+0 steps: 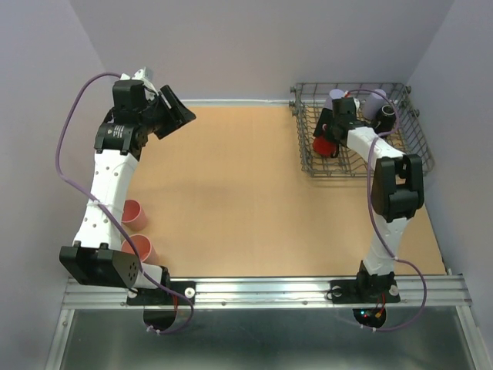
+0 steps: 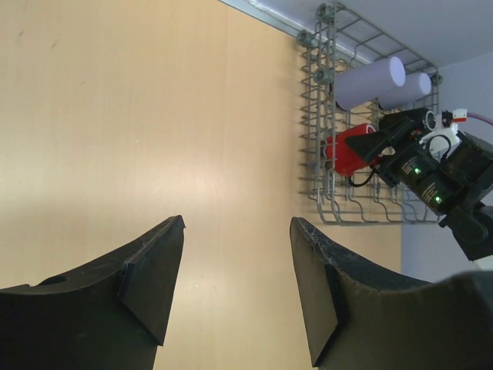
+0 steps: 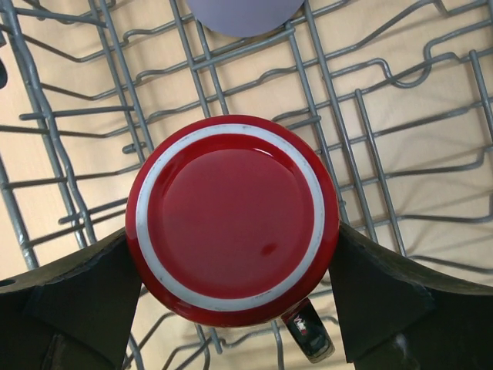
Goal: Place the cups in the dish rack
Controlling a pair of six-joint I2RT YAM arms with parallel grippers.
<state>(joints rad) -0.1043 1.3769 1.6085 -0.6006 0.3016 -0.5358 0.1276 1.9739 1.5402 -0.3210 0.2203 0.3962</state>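
The grey wire dish rack stands at the far right of the table. Two lavender cups lie in its far part. My right gripper reaches into the rack and is shut on the red cup, whose red base with a white ring faces the wrist camera. Two pink cups stand on the table at the near left, beside my left arm. My left gripper is open and empty, raised at the far left. The pale green cup is out of view, and the black cup is in the rack.
The left wrist view shows the rack from the side, with the lavender cups and the red cup in it. Grey walls close the back and both sides. A metal rail runs along the near edge.
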